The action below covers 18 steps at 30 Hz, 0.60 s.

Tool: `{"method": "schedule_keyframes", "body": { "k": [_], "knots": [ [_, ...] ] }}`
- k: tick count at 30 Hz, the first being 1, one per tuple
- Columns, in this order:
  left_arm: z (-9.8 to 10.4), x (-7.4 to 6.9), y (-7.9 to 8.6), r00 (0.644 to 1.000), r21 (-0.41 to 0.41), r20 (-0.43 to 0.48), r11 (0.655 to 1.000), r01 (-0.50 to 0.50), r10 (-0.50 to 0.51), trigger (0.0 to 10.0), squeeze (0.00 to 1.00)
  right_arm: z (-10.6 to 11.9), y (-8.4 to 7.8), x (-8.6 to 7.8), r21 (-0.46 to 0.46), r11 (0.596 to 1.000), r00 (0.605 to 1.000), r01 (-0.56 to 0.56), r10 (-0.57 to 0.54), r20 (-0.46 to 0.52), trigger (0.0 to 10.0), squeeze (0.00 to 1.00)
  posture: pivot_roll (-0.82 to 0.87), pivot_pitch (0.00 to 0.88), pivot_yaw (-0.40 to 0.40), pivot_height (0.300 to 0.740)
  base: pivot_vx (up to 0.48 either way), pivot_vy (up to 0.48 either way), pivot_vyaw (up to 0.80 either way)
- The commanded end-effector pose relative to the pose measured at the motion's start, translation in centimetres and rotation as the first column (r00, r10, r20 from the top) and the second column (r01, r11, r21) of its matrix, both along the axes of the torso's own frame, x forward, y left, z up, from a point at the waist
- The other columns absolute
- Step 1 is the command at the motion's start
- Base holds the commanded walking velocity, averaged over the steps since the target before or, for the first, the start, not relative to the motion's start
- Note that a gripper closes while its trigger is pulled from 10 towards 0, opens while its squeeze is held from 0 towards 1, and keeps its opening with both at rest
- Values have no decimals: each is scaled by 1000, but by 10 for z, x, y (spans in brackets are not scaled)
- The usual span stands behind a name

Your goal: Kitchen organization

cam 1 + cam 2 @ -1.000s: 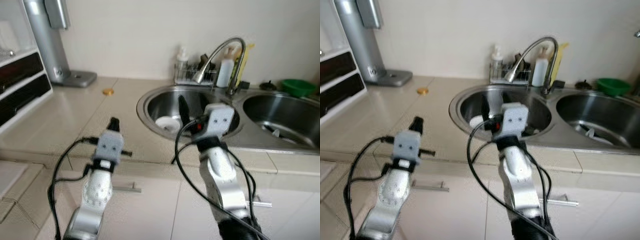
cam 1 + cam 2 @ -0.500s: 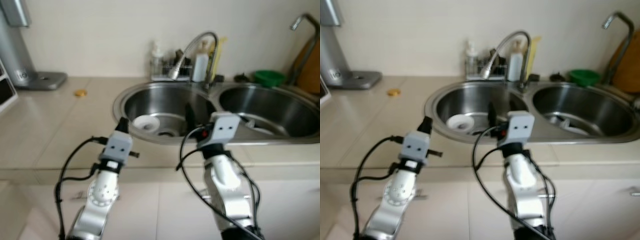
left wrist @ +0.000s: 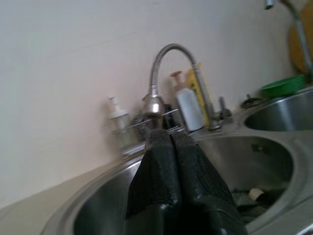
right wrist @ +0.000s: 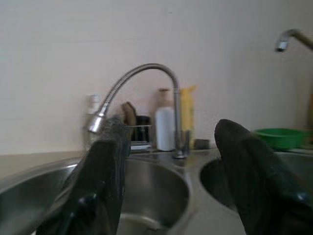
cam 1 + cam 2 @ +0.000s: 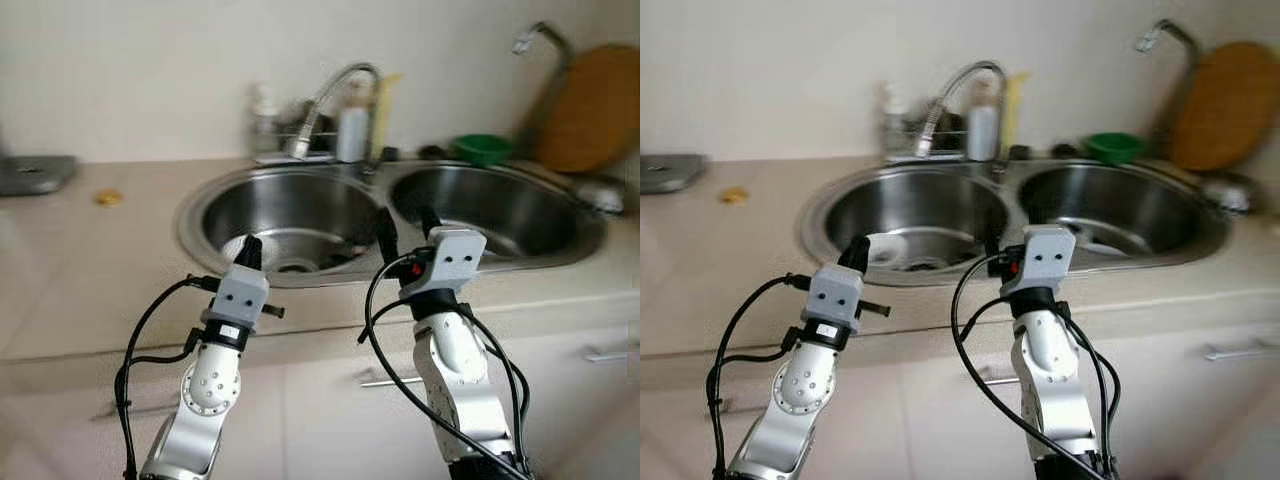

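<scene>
1. Through my left eye, my left gripper [image 5: 249,247] hung at the near rim of the left sink basin [image 5: 210,205], fingers pressed together and holding nothing. My right gripper [image 5: 404,226] stood beside it over the ridge between the two basins, fingers spread apart and empty. Just beyond my left fingertips a white dish [image 5: 236,247] lay on the basin floor. Farther ahead of both grippers rose the curved faucet [image 5: 327,92], with a wire rack of bottles [image 5: 285,125] behind it.

2. Through my right eye, a green bowl [image 5: 1113,147] sat on the counter past the right basin [image 5: 1172,205], well ahead of my right gripper, and a round wooden board [image 5: 1222,105] leaned against the wall beyond that. A small yellow thing [image 5: 734,196] lay on the counter [image 5: 710,260] far off my left gripper's outer side.

3. From my left wrist, my two fingers [image 3: 168,171] touched along their length, gripping nothing; the faucet head hung straight ahead of them.

4. From my right wrist, my fingers [image 4: 105,166] stood wide apart and empty, with the faucet and a white bottle [image 4: 165,126] framed between them.
</scene>
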<state>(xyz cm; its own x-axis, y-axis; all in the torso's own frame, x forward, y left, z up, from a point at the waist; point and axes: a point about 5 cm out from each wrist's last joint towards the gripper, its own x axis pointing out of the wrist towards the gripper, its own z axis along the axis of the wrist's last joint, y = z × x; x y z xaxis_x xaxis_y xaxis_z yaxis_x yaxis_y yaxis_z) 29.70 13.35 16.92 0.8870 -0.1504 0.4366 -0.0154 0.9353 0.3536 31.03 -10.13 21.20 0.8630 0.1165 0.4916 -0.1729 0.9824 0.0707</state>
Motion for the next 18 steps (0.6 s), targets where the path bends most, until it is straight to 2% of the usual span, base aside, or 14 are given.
{"method": "schedule_keyframes", "body": {
  "k": [1,3,18],
  "knots": [
    [2,0,-3,1000,1,5,1000,10,-10,10000,0,0,-1,-1,-8,1000,1000,7,-7,5,10000,0,38,0,-3,740,0,-480,-800],
    [3,0,-3,1000,-3,13,1000,15,-15,10000,0,0,-2,-1,-9,1000,1000,10,-10,4,10000,0,36,0,-3,740,0,-480,-800],
    [2,-1,-4,1000,-3,23,1000,21,-21,10000,0,-4,-4,-1,-19,1000,1000,20,-20,-2,10000,0,37,0,-4,740,0,0,-800]
  ]
}}
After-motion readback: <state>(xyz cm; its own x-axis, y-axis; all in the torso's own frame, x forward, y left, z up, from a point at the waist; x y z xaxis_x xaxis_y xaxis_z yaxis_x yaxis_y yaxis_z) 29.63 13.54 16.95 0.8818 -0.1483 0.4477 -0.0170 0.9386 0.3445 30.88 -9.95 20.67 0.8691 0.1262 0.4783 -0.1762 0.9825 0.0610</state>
